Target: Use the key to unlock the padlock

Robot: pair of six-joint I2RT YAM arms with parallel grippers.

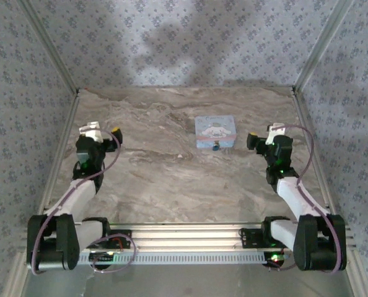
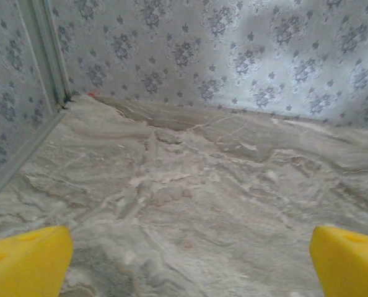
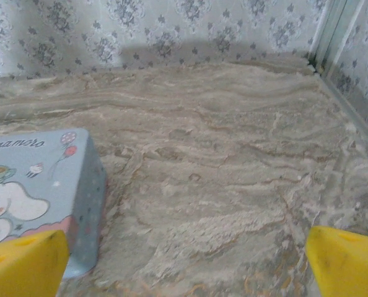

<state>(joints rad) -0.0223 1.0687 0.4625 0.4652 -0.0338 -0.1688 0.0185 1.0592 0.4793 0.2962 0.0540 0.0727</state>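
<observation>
The marble-patterned table (image 1: 171, 179) carries a pastel blue cartoon-dog box (image 1: 215, 131) right of centre, toward the far wall. The left gripper (image 1: 103, 131) hangs well apart from it on the left side. The right gripper (image 1: 263, 135) is much nearer and roughly level with the box, so I judge it better placed for a first reach. The tiny dark-blue padlock (image 1: 215, 147) sits against the middle of the box's near edge, to the left of the right gripper. Its long axis is too small to tell. In both wrist views the yellow fingertips (image 3: 348, 260) are spread wide, released, with nothing between them and only table beneath them, except where the right gripper's left fingertip overlaps the box in view.
</observation>
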